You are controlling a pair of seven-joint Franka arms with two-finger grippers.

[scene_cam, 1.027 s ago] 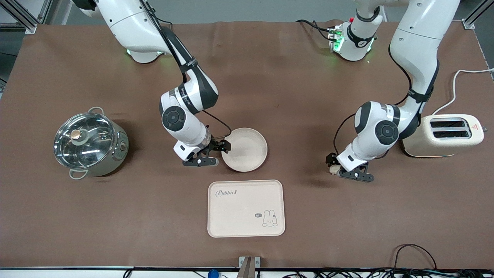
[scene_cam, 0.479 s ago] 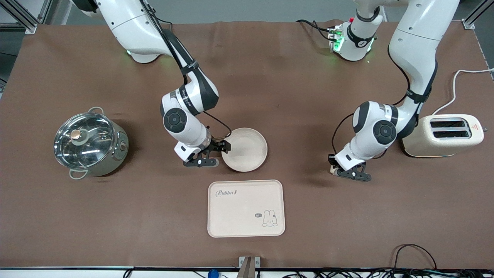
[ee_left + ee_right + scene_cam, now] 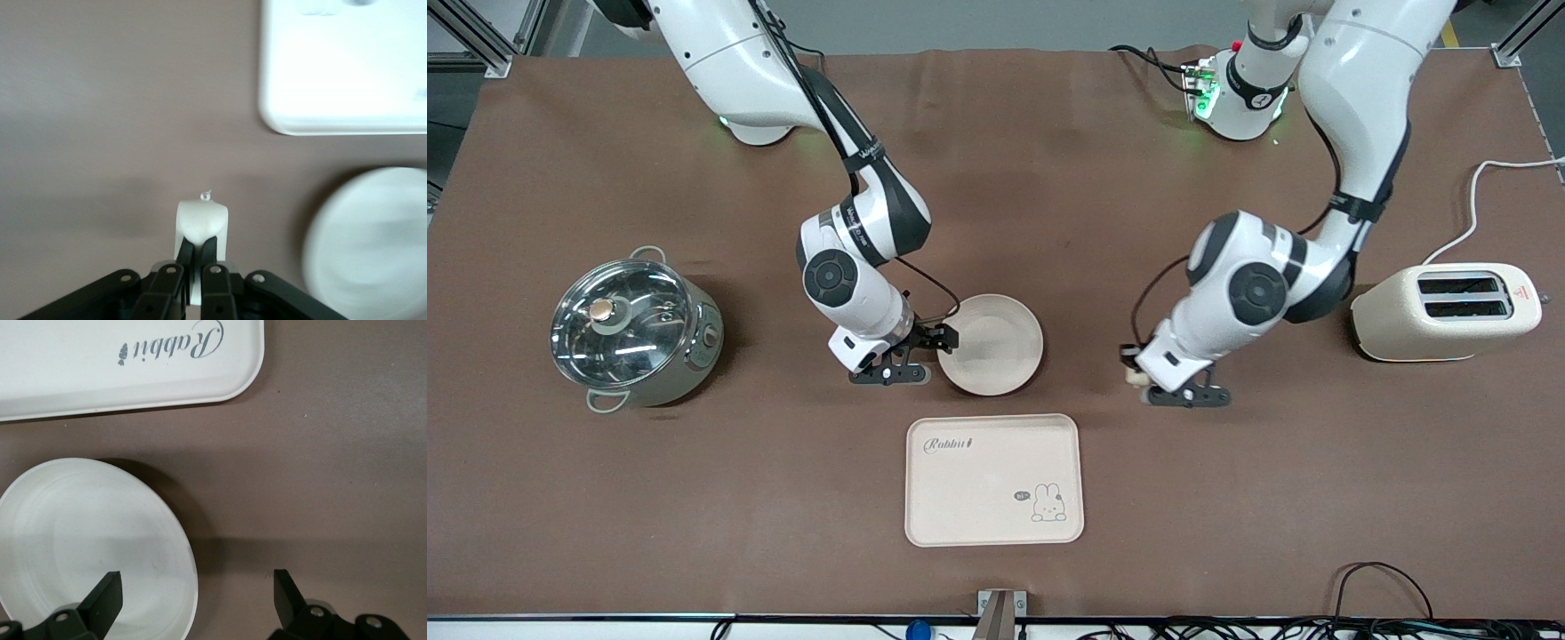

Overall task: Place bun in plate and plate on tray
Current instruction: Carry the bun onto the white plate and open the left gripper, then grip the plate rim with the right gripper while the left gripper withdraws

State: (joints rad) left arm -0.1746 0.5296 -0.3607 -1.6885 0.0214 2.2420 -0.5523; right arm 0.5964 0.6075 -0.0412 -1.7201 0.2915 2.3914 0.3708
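Bun (image 3: 1136,377) clamped between fingers of left end effector (image 3: 1138,372), up in the air over bare counter (image 3: 1227,498), between plate (image 3: 996,345) and toaster (image 3: 1445,313); in left wrist view bun (image 3: 202,230) pinched at fingertips, plate (image 3: 367,253) and tray (image 3: 343,67) ahead. Right end effector (image 3: 935,351) spread wide, released, straddling plate rim at the plate's edge toward the right arm's end of counter; in right wrist view one finger (image 3: 103,600) over plate (image 3: 87,540), the other (image 3: 288,597) over bare counter. Plate flat on counter, empty, just farther from front camera than tray (image 3: 994,480), apart from it. Tray empty. Versus 1.0 s ago: left end effector with bun shifted away from toaster toward plate; right end effector, plate, tray unchanged.
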